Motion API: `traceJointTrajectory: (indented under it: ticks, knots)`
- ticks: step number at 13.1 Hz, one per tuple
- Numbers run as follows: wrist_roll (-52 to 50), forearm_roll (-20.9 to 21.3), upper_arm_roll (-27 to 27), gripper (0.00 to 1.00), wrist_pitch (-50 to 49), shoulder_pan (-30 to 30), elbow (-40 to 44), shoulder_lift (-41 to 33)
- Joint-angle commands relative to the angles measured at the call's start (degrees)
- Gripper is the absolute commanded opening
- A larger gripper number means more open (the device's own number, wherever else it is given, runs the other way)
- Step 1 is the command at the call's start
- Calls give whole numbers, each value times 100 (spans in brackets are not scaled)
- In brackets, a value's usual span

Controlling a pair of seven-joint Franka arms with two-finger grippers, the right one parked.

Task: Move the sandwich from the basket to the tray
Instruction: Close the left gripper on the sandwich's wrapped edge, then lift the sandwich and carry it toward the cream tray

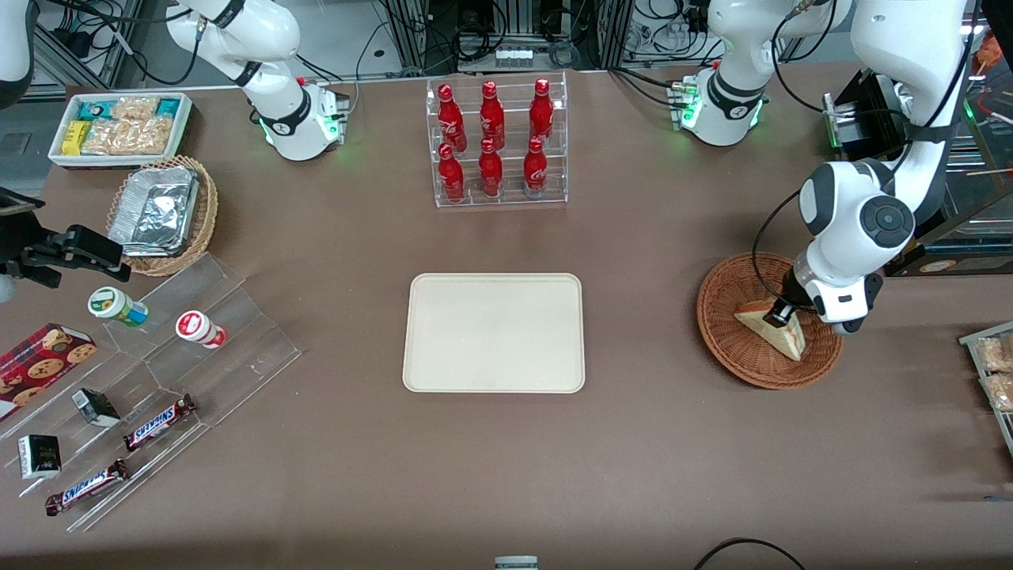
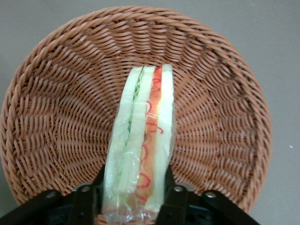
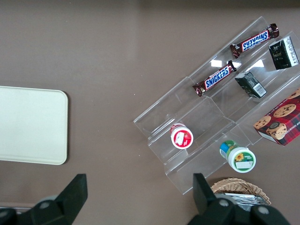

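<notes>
The sandwich [image 1: 779, 334], a pale bread wedge in clear wrap with a red-orange and green filling stripe, lies in the round reddish-brown wicker basket [image 1: 724, 317] toward the working arm's end of the table. My left gripper [image 1: 780, 315] reaches down into the basket and is shut on the sandwich. In the left wrist view the gripper [image 2: 133, 183] has its black fingers [image 2: 100, 185] pressed against both bread faces of the sandwich [image 2: 145, 136], over the basket floor [image 2: 61, 117]. The cream tray [image 1: 494, 332] lies bare at mid-table, and its corner shows in the right wrist view [image 3: 30, 124].
A clear rack of red bottles [image 1: 496, 142] stands farther from the camera than the tray. A stepped acrylic stand [image 1: 182, 340] with snacks, a tan basket of foil containers [image 1: 162, 214] and a white snack tub [image 1: 119, 127] lie toward the parked arm's end. Packets [image 1: 993, 372] lie beside the basket.
</notes>
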Motion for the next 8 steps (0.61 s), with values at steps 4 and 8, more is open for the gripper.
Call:
traceJointTrajectory:
  ticks: [4,8]
  knots:
    - [-72,134,10,0,-2689,-710,1551,-590]
    - [50,134,1,0,-3608,-1553,2328,-862]
